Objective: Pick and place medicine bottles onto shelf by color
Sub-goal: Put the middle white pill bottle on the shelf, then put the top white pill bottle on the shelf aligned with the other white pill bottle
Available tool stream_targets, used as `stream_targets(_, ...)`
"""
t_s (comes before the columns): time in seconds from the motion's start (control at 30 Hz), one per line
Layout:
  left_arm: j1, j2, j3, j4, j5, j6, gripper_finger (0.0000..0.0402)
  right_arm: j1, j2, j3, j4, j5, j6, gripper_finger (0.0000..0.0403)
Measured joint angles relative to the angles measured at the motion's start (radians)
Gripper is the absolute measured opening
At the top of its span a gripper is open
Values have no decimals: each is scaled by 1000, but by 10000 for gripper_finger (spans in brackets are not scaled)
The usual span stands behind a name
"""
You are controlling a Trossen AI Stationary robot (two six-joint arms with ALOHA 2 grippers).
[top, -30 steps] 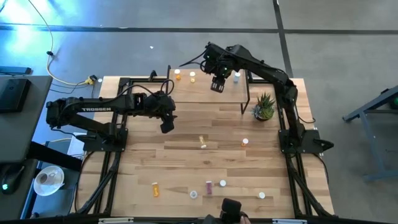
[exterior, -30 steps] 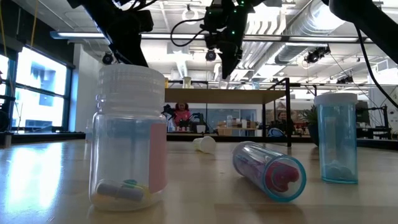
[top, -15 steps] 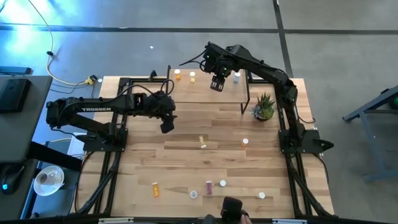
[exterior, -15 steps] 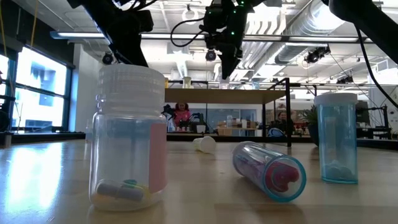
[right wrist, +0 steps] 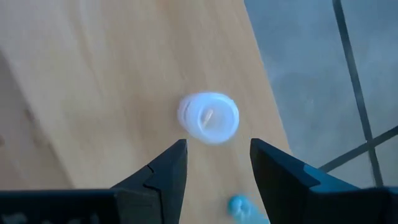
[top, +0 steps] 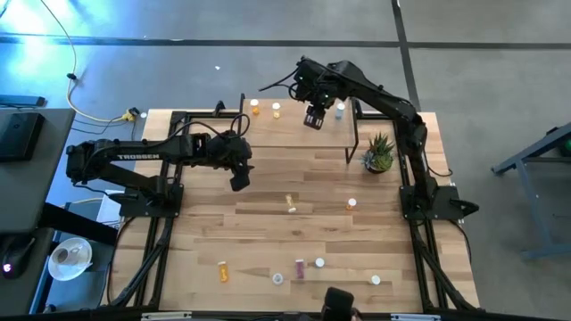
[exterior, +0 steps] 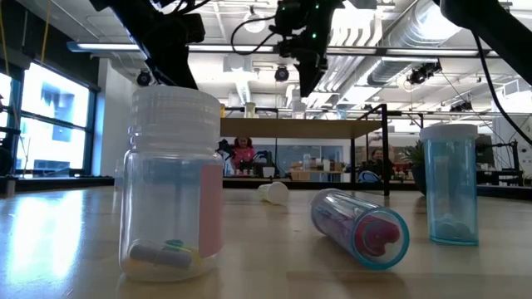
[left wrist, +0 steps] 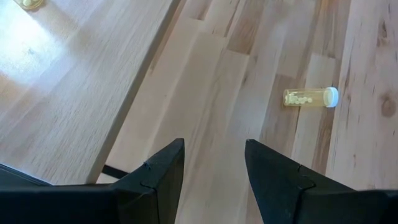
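Observation:
The shelf [top: 294, 132] stands at the table's far edge. Medicine bottles stand on its top: an orange one, a yellowish one and a pale bluish one [top: 339, 111]. My right gripper [top: 313, 119] hangs open above the shelf and points down. Below it a white-capped bottle [right wrist: 208, 117] stands upright on the shelf top, clear of both fingers; its body colour is hidden. My left gripper [top: 239, 181] hovers open over the table left of centre, holding nothing. Ahead of it a yellowish bottle [left wrist: 310, 97] lies on its side on the table.
More bottles are scattered on the table: an orange one [top: 351, 203] right of centre, and an orange [top: 223, 270], a purple [top: 300, 267] and a white-capped one [top: 376, 280] near the front edge. A small potted plant [top: 379, 153] stands beside the shelf's right leg.
My right gripper has risen a little above the shelf top, still open and pointing down. The bottle below it has stayed standing on the shelf.

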Motion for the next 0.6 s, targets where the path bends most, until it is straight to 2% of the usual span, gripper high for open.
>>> stream_targets(0.4,0,5,-1,-8,3,-7,161,92,-104,-14,-93,-66,32,167)
stream_targets(0.6,0,5,-1,-74,6,-80,162,144,-141,-31,-124,-70,76,167)
